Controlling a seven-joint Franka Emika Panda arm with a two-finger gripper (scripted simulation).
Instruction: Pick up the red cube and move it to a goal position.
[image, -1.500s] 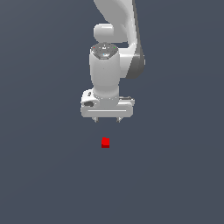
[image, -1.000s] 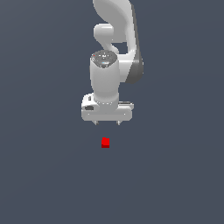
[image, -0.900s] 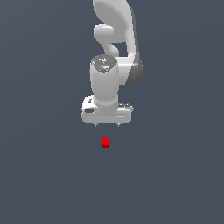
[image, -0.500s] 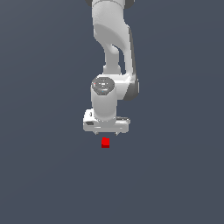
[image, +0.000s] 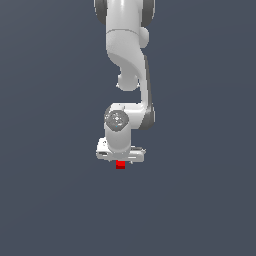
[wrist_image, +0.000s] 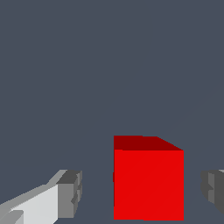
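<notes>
The red cube (image: 120, 165) rests on the dark grey floor, directly under my white gripper (image: 120, 161), which has come down over it and hides its upper part in the exterior view. In the wrist view the cube (wrist_image: 148, 183) sits between my two fingertips (wrist_image: 70, 194), with a gap on each side. The jaws are open and touch nothing. The cube stands closer to one finger than to the other.
The plain dark grey floor (image: 200, 200) fills the scene in both views. The white arm (image: 127, 60) rises above the gripper toward the top of the exterior view.
The gripper has come straight down from above the cube until its fingers straddle it. The cube has not moved.
</notes>
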